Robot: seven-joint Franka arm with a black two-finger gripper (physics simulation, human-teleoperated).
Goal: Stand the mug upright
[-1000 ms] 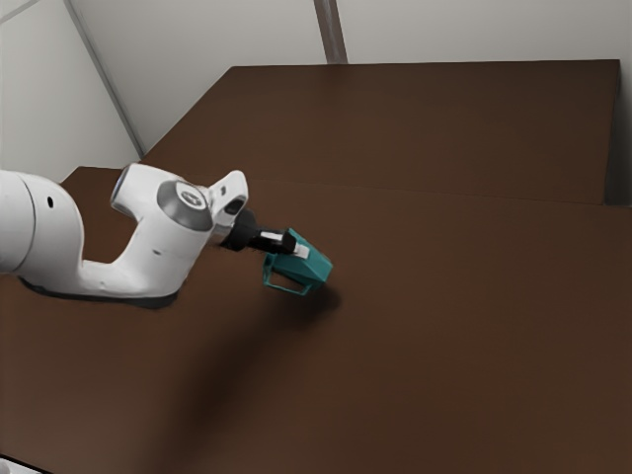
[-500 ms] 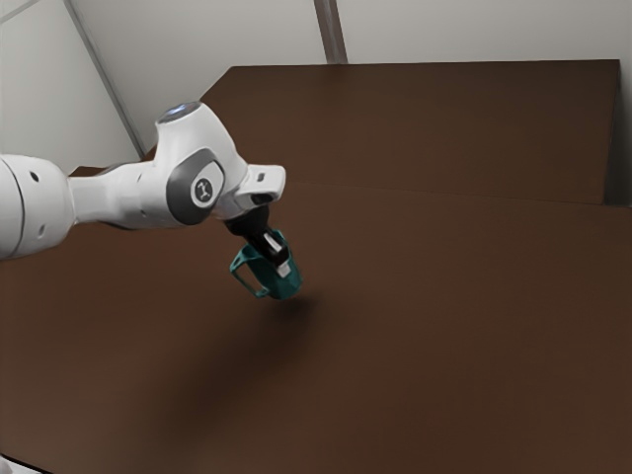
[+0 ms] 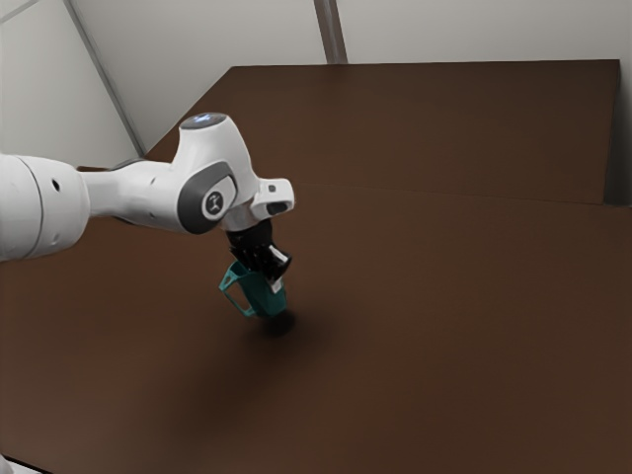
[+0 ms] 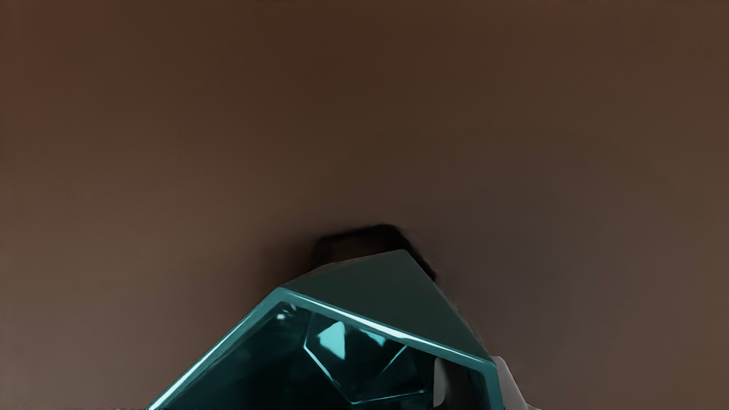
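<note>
Reaching in from the exterior view's left, the arm bends down over the table. The handle comes first, an angular loop on the mug's side toward the exterior view's left. Next is the mug, below the arm's hand and right at the tips of the gripper, which pinches it by the wall. The wrist view shows one finger inside the mug and the other finger outside, with the wall clamped between them near a corner of the rim. The mug is teal, glossy inside and flat-sided, its mouth facing up toward the hand. It leans, its base set farther toward the exterior view's right than its mouth. Just beside the base lies a dark shadow on the table; whether the base touches the wood-brown surface, I cannot tell.
</note>
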